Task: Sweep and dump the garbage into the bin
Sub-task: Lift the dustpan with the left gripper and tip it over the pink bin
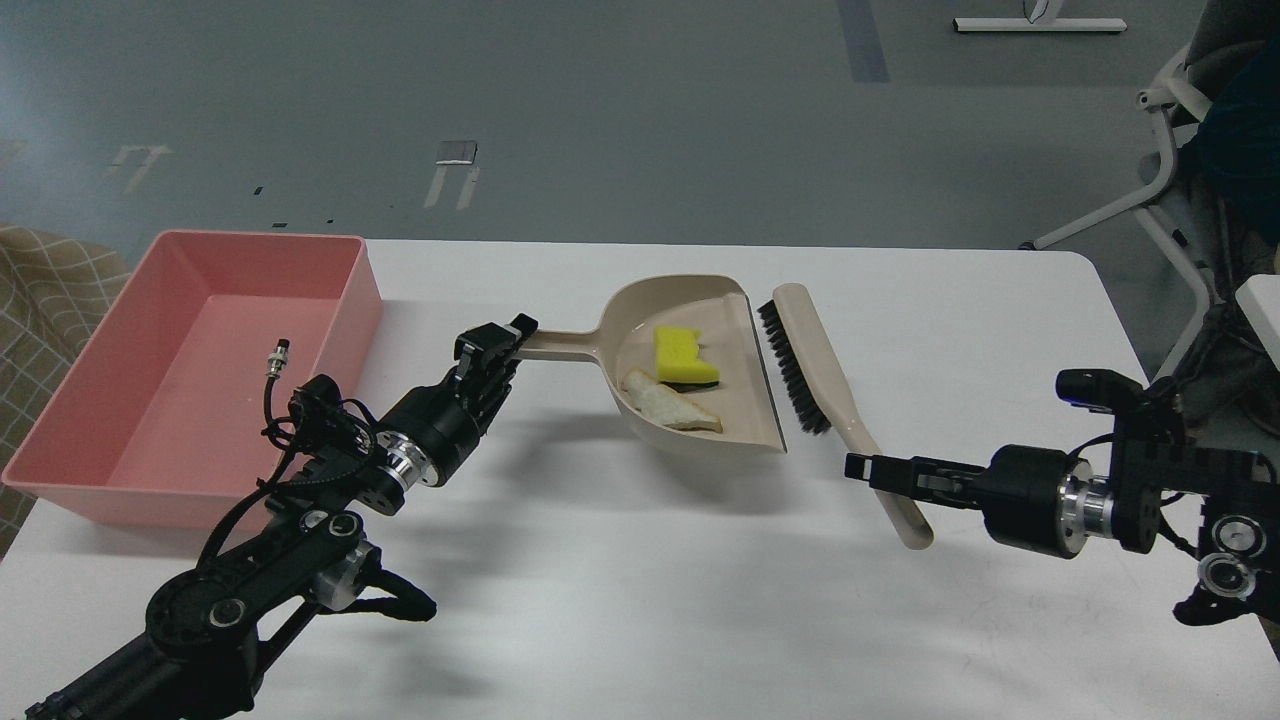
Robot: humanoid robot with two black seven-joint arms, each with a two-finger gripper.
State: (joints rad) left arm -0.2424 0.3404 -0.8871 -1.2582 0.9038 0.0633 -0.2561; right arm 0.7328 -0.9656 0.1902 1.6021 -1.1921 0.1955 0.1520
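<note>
Beige dustpan (700, 370) at table centre holds both garbage scraps, the yellow sponge piece (682, 356) and the pale strip (668, 404), so sweeping appears complete and dumping is the step in hand. Left gripper (500, 350) is clamped on the dustpan handle; right gripper (880, 470) is at the brush (830, 395) handle, its grip state indeterminate. Next move, as judged: lift the pan level, carry it left over the pink bin (190, 370), then tip

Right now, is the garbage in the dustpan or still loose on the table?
In the dustpan: the yellow sponge piece and the beige strip both lie on its tray. The pink bin looks empty.
</note>
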